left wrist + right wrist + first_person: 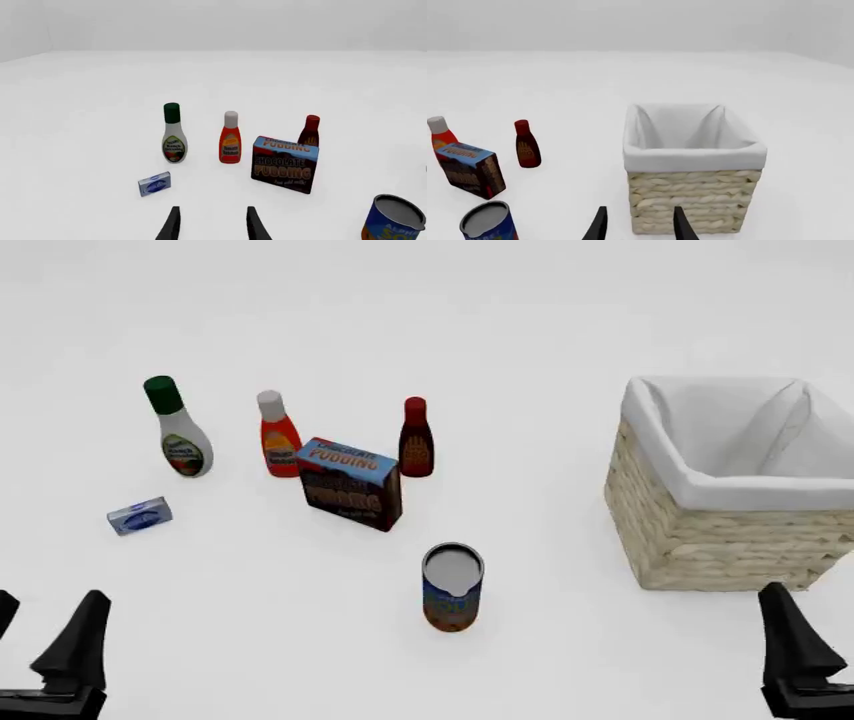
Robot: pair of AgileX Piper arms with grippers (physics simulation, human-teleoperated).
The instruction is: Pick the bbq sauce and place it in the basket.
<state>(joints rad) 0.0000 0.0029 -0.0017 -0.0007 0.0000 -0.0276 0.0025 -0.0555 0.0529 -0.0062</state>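
Front view shows you at the very start: neither arm has reached. Your left gripper (pixel 212 227) has its fingers spread and holds nothing; your right gripper (pixel 639 225) is likewise spread and bare. The bbq sauce (pixel 416 438) stands upright well ahead of the left gripper and off to its right, just behind the pudding box (pixel 351 483). The basket (pixel 694 530) sits close ahead of the right gripper. Next, you likely need to approach the bottle clear of that box.

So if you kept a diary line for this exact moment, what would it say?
stage: not started | bbq sauce: upright, behind pudding box | basket: holds nothing visible | left gripper: open | right gripper: open
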